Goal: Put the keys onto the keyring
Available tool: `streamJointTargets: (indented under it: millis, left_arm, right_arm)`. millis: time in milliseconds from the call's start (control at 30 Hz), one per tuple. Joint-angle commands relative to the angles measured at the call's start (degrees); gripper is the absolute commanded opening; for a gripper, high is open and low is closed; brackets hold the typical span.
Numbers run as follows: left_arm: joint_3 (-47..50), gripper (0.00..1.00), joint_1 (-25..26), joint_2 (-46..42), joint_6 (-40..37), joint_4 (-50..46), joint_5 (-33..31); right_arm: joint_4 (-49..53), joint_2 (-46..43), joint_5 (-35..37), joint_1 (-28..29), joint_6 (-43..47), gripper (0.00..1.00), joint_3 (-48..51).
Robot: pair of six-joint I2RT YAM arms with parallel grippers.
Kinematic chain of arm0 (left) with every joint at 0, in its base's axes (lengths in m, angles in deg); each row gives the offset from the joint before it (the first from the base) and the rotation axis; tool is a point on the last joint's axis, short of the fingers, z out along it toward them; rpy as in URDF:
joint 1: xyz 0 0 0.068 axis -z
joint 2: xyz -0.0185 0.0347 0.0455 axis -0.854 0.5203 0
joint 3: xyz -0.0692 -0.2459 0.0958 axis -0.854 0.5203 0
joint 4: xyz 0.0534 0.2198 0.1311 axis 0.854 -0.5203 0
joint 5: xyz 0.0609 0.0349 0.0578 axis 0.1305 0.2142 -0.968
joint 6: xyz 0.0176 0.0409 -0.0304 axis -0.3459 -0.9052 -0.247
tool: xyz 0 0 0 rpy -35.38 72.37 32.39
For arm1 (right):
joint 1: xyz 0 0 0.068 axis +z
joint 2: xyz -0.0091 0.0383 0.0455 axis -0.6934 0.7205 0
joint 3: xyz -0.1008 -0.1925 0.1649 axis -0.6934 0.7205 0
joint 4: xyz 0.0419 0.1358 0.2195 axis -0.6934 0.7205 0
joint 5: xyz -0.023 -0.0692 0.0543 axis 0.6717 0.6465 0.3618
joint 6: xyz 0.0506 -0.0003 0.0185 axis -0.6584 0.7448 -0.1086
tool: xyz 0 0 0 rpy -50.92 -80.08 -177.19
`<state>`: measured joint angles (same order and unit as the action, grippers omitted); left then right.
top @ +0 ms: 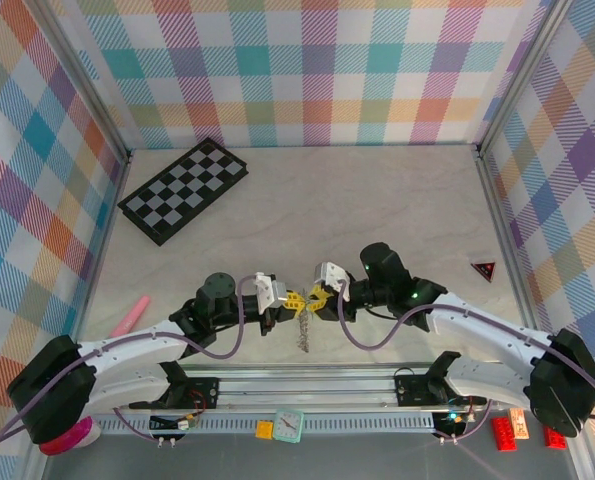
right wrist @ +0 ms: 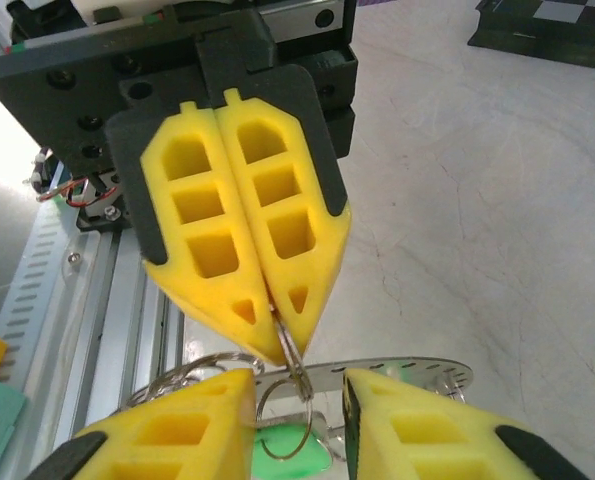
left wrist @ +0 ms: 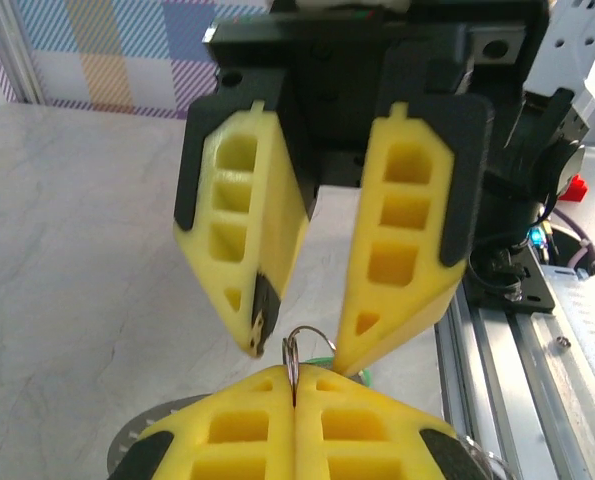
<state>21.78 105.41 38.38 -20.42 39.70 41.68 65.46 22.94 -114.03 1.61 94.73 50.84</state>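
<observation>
My left gripper (top: 295, 300) and right gripper (top: 317, 298) meet tip to tip above the near middle of the table. The left gripper (left wrist: 295, 378) is shut on a small wire ring (left wrist: 295, 352), which stands edge-up out of its fingertips. From that ring hangs a second thin ring with a mint-green key head (right wrist: 292, 455). The right gripper (right wrist: 297, 380) is open, one finger on each side of the hanging rings, touching nothing I can see. Behind them runs a grey metal band with slots. Grey metal (top: 303, 335) dangles below the fingertips.
A folded chessboard (top: 184, 189) lies at the far left. A pink piece (top: 130, 315) sits left of the left arm and a red triangle (top: 484, 269) at the right. The aluminium rail (top: 307, 385) runs along the near edge, with a small clock (top: 289, 425) and red bricks (top: 504, 432) beyond it.
</observation>
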Motion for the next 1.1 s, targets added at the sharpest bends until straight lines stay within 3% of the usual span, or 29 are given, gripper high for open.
streamJointTargets:
  millis: [0, 100, 200, 267, 333, 400, 600, 1067]
  left_arm:
    - [0.1, 0.0, 0.3, 0.4, 1.1, 7.0, 2.7]
    - [0.0, 0.0, 0.4, 0.8, 1.4, 8.1, 3.1]
    - [-0.1, 0.0, 0.4, 0.9, 1.8, 8.6, 3.1]
    - [-0.7, 0.02, 0.4, 0.3, 1.5, 6.1, 1.4]
    - [-2.4, 0.21, 0.4, -1.2, -0.1, -0.4, -0.6]
    - [-4.9, 0.25, 0.4, -2.7, -3.5, -9.6, -1.8]
    - [-11.7, 0.26, 0.6, -3.1, -10.8, -28.4, -4.7]
    - [-15.9, 0.2, 0.6, -2.3, -11.9, -30.9, -3.0]
  right_arm:
    - [-2.9, 0.7, -1.9, -0.3, -0.9, 0.26, 0.5]
    - [-3.4, 0.8, -2.3, -0.3, -0.9, 0.18, 0.5]
    - [-3.4, 0.2, -3.0, -0.3, -0.4, 0.0, 0.2]
    - [-1.4, -0.6, -3.0, -0.3, 0.8, 0.0, -0.9]
    - [2.7, -1.1, -2.8, -0.3, 2.8, 0.0, -3.1]
    - [8.7, -0.8, -2.1, -0.3, 5.7, 0.0, -6.3]
    - [23.4, 2.6, 1.6, 0.2, 14.1, 0.0, -14.5]
    - [32.1, 10.1, 3.9, 3.7, 20.4, 0.0, -24.4]
